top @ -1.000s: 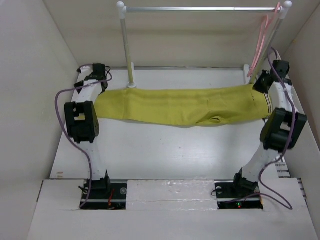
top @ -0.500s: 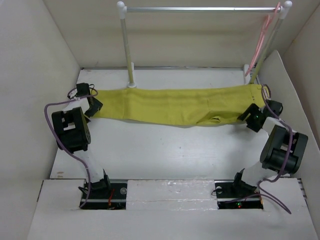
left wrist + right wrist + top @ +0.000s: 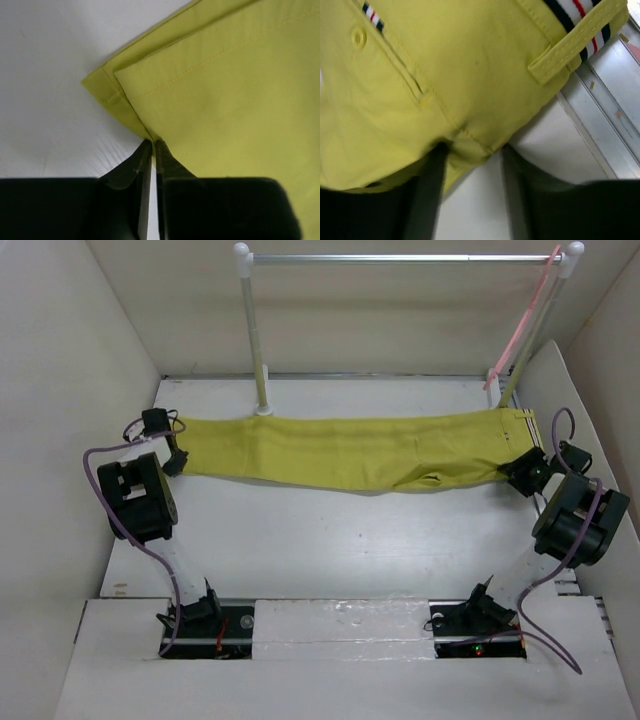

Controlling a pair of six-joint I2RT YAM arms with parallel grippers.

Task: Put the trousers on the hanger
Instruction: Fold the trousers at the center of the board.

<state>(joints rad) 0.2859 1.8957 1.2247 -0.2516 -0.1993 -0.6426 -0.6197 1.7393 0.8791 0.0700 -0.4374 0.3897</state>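
The mustard-yellow trousers (image 3: 350, 450) lie flat across the table, leg hems to the left and striped waistband (image 3: 580, 12) to the right. My left gripper (image 3: 180, 456) sits at the hem corner. In the left wrist view it (image 3: 152, 144) is shut, its tips pinching the hem edge (image 3: 125, 107). My right gripper (image 3: 522, 472) is at the waist end. In the right wrist view it (image 3: 472, 160) is open, its fingers (image 3: 432, 170) astride a bulge of yellow cloth (image 3: 470, 142). The pale pink hanger (image 3: 520, 335) hangs from the rail's right end, far from both grippers.
A rack with white posts (image 3: 255, 335) and a silver rail (image 3: 400, 257) stands at the back. Pale walls (image 3: 60, 440) close in on both sides. A metal strip (image 3: 610, 135) runs along the table's right edge beside the waistband.
Both arms have drawn back from the far side toward the trousers' ends. The left gripper has shut on the hem. The right gripper let go, opened wide, and now stands narrower round the waist edge.
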